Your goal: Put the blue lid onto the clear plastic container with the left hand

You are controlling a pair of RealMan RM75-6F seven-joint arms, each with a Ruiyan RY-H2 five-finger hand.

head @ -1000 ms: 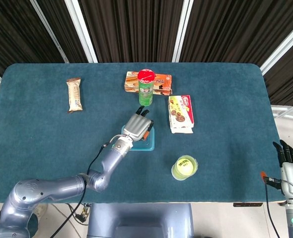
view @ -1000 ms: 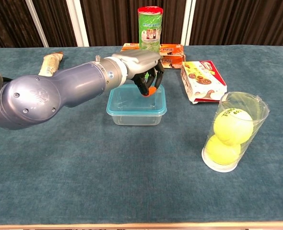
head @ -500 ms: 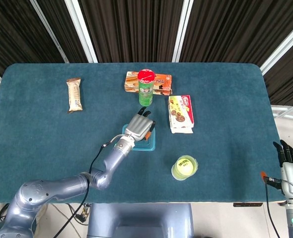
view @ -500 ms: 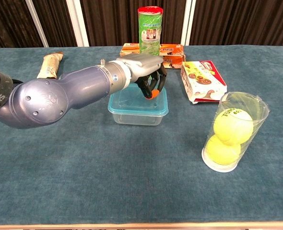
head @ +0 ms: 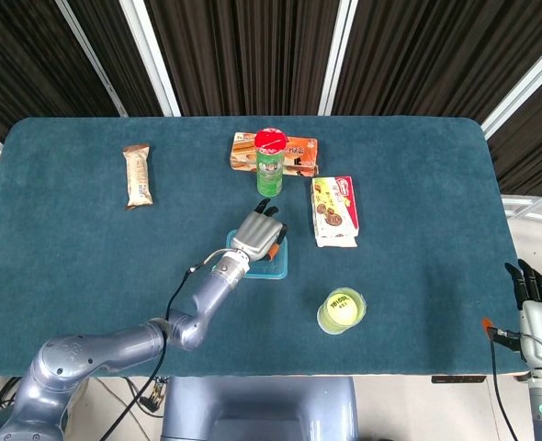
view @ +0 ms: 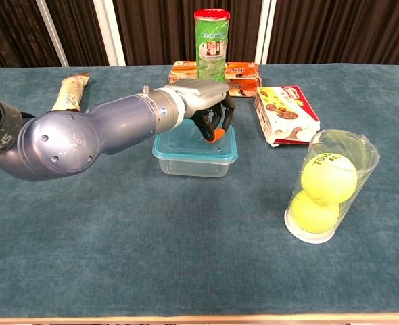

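**Chest view: left hand on lidded container**

Under the left hand the blue lid sits on the container; the fingers curl down, tips touching it. Beyond the hand stands a green can; to its right, a cup of tennis balls. The right hand hangs off-table, fingers straight, holding nothing.

Glossy blue-grey arm, silver hand with orange-tipped black fingers.

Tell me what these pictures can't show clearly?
- Whether the lid is fully seated: the left hand covers its far edge in both views.
- Right hand: only at the head view's corner, absent from chest view.
- Wording on the snack boxes: too small.
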